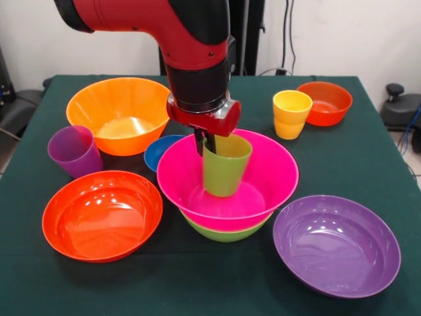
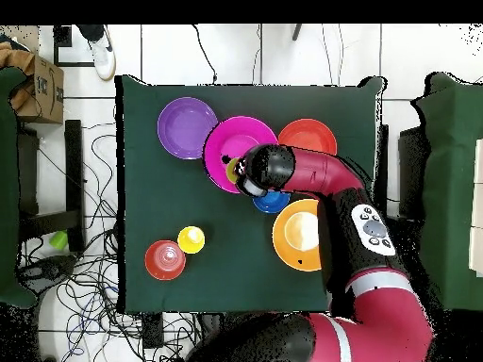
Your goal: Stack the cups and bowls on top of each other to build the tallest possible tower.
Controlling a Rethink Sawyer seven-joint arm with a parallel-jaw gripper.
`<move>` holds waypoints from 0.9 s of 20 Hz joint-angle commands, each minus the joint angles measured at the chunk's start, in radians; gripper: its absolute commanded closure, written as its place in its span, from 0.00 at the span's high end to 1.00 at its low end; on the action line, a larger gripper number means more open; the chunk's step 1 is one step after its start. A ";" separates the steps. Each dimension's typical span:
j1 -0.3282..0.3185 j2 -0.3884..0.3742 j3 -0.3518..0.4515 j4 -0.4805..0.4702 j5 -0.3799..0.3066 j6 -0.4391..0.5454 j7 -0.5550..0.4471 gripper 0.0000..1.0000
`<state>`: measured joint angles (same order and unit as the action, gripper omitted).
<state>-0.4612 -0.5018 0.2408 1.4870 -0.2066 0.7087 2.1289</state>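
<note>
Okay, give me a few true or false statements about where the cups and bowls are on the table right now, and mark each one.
1. The green cup stands upright inside the pink bowl. True.
2. The pink bowl sits in a lime green bowl. True.
3. The purple cup is inside the purple bowl. False: it stands on the table beside the big orange bowl.
4. The yellow cup lies on its side. False: it stands upright by the small red-orange bowl.
5. The gripper is at the green cup's rim. True.
</note>
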 commanded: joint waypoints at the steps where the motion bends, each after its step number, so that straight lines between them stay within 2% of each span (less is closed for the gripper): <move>1: 0.006 0.064 0.013 -0.050 -0.066 -0.085 -0.025 0.00; 10: -0.008 0.084 0.017 -0.058 -0.069 -0.106 -0.039 0.00; 18: -0.010 0.110 0.034 -0.110 -0.048 -0.106 -0.035 0.00</move>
<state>-0.4665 -0.4743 0.2408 1.4409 -0.2062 0.6845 2.1289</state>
